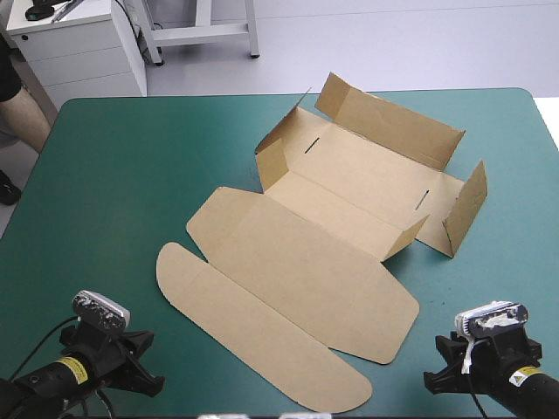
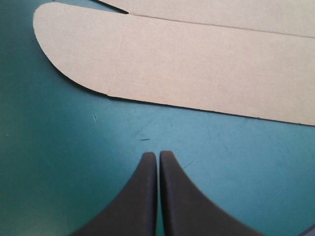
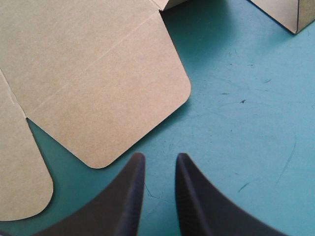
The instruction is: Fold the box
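The brown box (image 1: pixel 323 253) lies in the middle of the table. Its far part has walls raised (image 1: pixel 389 122), with one end wall (image 1: pixel 467 205) standing at the right. Its lid and rounded flap (image 1: pixel 253 327) lie flat toward me. My left gripper (image 1: pixel 144 360) rests low at the near left corner, shut and empty (image 2: pixel 158 155), with the rounded flap (image 2: pixel 206 64) just ahead of it. At the near right corner my right gripper (image 1: pixel 437 362) stands slightly open (image 3: pixel 160 160) with nothing between its fingers. The lid's rounded corner (image 3: pixel 93 73) lies just ahead of it, to one side.
Bare teal-green cover (image 1: pixel 105 201) spreads left of the box and also shows ahead of my right gripper (image 3: pixel 246 98). A corner of the raised end wall (image 3: pixel 285 12) shows farther off in the right wrist view.
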Tool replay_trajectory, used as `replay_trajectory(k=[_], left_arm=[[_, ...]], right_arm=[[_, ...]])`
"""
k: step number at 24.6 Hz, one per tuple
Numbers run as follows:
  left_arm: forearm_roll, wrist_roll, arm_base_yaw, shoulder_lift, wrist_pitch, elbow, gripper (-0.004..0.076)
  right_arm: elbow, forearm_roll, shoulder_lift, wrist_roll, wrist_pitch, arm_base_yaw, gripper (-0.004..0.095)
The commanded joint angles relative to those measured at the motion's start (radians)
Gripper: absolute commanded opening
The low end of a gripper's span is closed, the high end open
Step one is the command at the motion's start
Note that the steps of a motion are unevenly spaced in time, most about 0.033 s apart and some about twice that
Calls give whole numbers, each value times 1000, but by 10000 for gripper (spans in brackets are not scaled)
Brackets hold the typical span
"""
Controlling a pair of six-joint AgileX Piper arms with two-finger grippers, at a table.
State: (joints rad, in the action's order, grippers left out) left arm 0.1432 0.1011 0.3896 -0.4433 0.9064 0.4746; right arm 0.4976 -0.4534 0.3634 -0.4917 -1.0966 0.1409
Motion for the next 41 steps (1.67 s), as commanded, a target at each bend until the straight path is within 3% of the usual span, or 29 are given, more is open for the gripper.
replay_trajectory(k=[1,3,5,11,15,21,31,37,41], left_arm=[[17,2,1,-7,-54,23,-8],[20,2,1,-7,-54,23,-8],[20,2,1,-7,-54,23,-8],[20,2,1,-7,-54,23,-8],[22,0,1,-7,-54,23,-8],[22,-2,1,-7,-54,23,-8],[22,-2,1,-7,-54,23,-8],[22,-2,1,-7,-54,23,-8],[22,-2,1,-7,-54,23,-8]], right_arm=[[25,-22,7,-9,41,2,513],[25,-22,7,12,43,2,644],[25,-22,7,56,43,2,702],[25,-26,7,210,31,2,710],[45,-25,16,455,26,2,711],[122,-25,76,506,22,2,711],[604,-37,639,570,-9,2,710],[675,-140,946,574,-31,2,710],[675,-207,1041,572,-28,2,710]])
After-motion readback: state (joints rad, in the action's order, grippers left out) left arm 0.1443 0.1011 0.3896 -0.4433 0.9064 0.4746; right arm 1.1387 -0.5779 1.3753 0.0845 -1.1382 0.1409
